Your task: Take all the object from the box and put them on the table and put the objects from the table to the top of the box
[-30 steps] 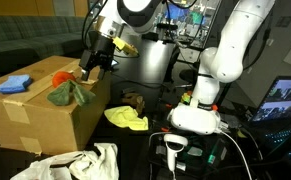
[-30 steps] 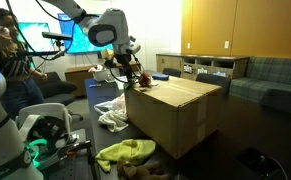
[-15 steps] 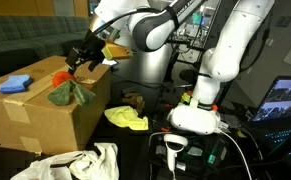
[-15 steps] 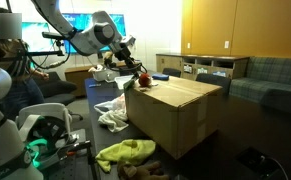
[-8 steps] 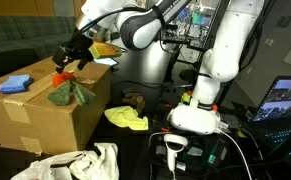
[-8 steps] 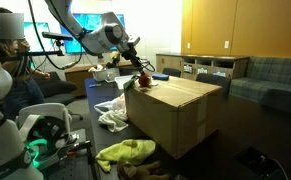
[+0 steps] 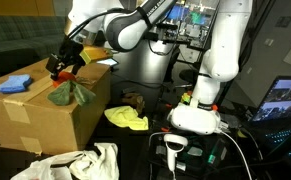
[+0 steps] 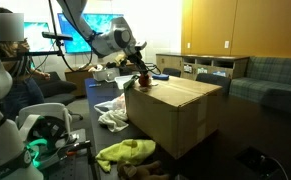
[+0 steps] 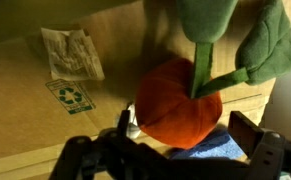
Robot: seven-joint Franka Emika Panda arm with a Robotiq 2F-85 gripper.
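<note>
Orange-and-green plush toy (image 9: 178, 100) on smooth cardboard box (image 9: 45, 110)

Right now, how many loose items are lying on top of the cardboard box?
2: a blue sponge toward one end of the box, and a green-and-orange plush toy just under the gripper. Both exterior views show nothing else there.

I count one cardboard box (image 7: 40, 118), carrying one blue sponge (image 7: 18, 84) and one green-and-orange plush toy (image 7: 71, 92). On my tabletop (image 7: 120, 138): one yellow cloth (image 7: 126, 118), one brown toy (image 7: 135, 101), one crumpled white bundle (image 7: 80, 163). I have one claw (image 7: 61, 66).
</note>
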